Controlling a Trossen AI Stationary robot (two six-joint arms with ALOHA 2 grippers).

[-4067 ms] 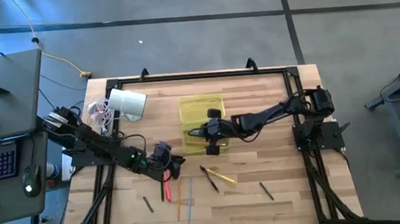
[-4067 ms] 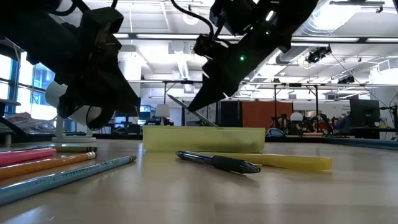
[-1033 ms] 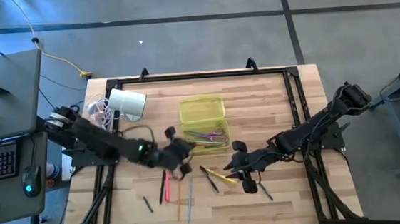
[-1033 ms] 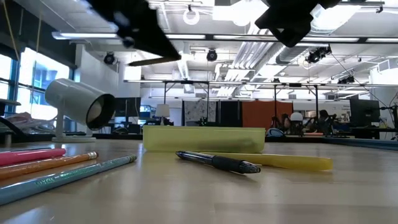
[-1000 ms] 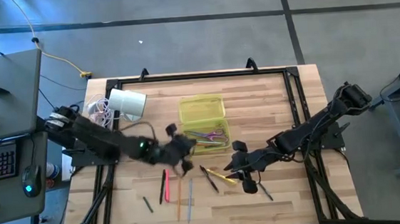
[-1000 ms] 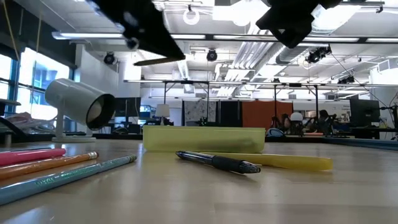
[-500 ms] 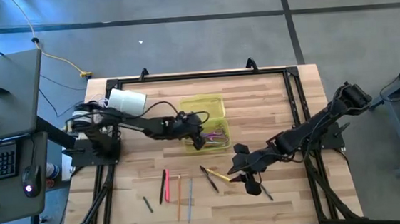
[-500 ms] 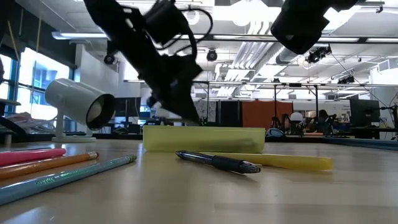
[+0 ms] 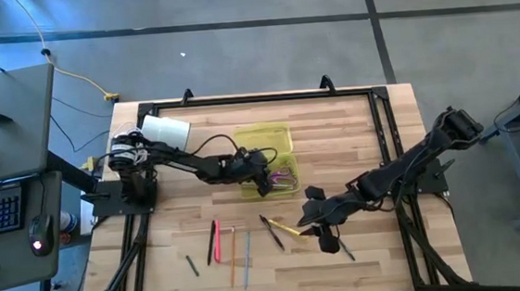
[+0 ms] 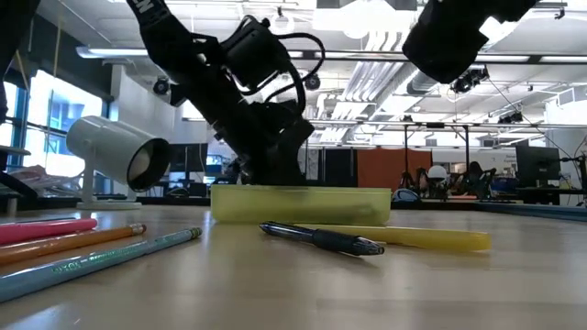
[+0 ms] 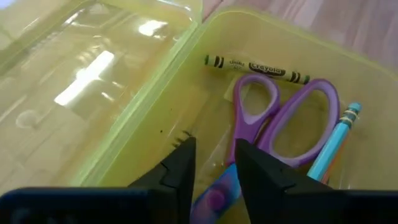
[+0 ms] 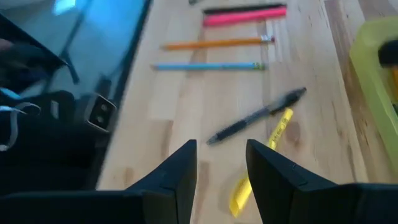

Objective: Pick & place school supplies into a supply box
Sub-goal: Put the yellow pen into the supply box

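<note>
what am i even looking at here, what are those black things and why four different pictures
Two dark robot arms are tidying school supplies into a yellow-green supply box. One camera looks down from above, one sits at table height, and one rides on each wrist. The left tool hangs open over the box, holding nothing; its wrist camera shows purple scissors, a green crayon and a blue pencil inside. The right tool waits open above a black pen and a yellow marker.

Left pincer [image 11: 211, 163] parted (lowered); right pincer [image 12: 221, 163] hovers open.
</note>
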